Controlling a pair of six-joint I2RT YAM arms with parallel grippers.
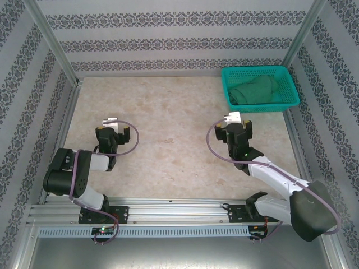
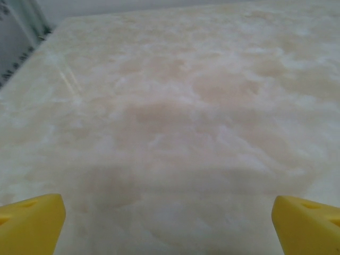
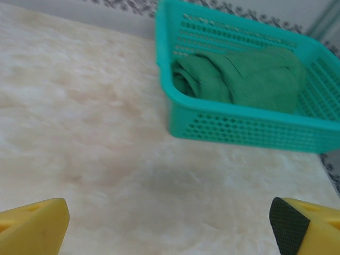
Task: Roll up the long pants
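**A:** Item one: the long pants (image 3: pixel 249 77). Where do we enter them?

**B:** We enter them as a dark green bundle, bunched up inside the teal mesh basket (image 3: pixel 239 130). From the top camera, the basket sits at about two o'clock on the table (image 1: pixel 168 151), in the far right corner by the patterned wall (image 1: pixel 168 33).

**A:** What does the right wrist camera add?

**B:** Close detail. We can see folds in the cloth, a rounded lump at its nine o'clock end, and the holes in the basket's near wall. The top camera gives us the layout instead: both arms and the whole marbled tabletop.

**A:** Item two: the right gripper (image 3: pixel 170 226).

**B:** Its jaws are spread wide with nothing between them. Its yellow fingers (image 3: pixel 32 226) sit at the bottom corners of its wrist view, and the one at four o'clock has a dark pad. The basket lies ahead of it at about one o'clock, well apart.

**A:** Item three: the left gripper (image 2: pixel 170 223).

**B:** It is also gaping and empty. Its wrist view has yellow fingertips (image 2: pixel 29 226) at seven and five o'clock with bare pale stone between and beyond them. From above, we place it at about nine o'clock on the table, well apart from the basket.

**A:** Any contact with the cloth?

**B:** None. Both grippers are clear of the pants.
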